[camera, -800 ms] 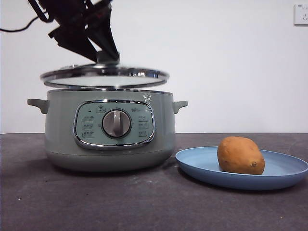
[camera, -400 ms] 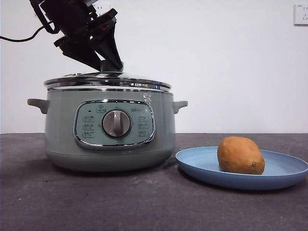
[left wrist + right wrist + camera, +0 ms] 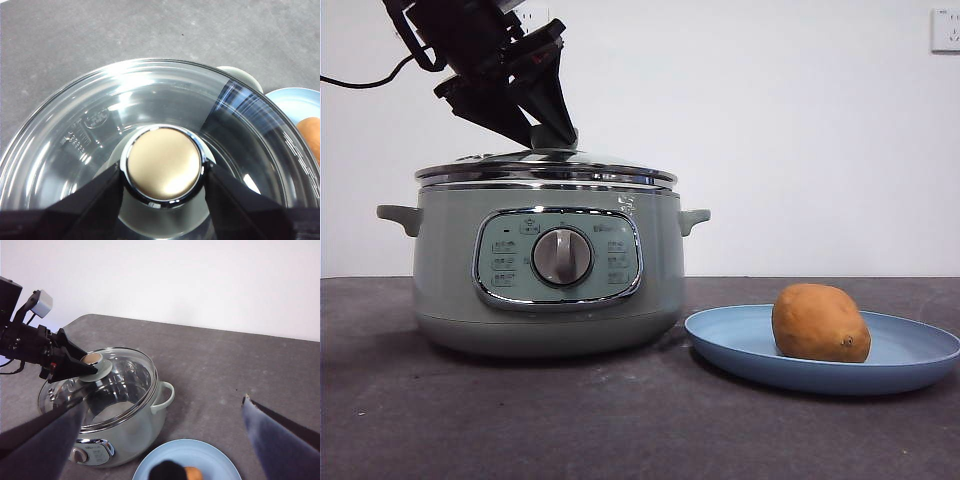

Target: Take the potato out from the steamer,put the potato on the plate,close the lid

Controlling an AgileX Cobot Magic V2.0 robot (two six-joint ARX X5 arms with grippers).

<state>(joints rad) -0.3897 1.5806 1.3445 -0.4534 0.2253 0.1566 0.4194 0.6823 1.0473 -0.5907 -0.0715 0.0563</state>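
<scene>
The sage-green steamer (image 3: 440, 290) stands on the dark table at the left. The glass lid (image 3: 545, 172) sits on the steamer's rim. My left gripper (image 3: 552, 135) comes down from the top left and is shut on the lid's knob (image 3: 163, 165), with one jaw on each side. The orange-brown potato (image 3: 820, 322) lies on the light-blue plate (image 3: 920, 362) to the right of the steamer. My right gripper (image 3: 164, 404) is open and empty, high above the table, looking down on the steamer (image 3: 125, 440), the lid (image 3: 125, 385) and the plate (image 3: 210, 460).
A white wall stands behind the table. A wall socket (image 3: 945, 30) is at the top right. A black cable (image 3: 360, 82) runs from the left arm to the left edge. Dark table (image 3: 620, 430) lies in front of the steamer and plate.
The left gripper has lowered the lid from just above the steamer onto its rim. The potato and plate have not moved.
</scene>
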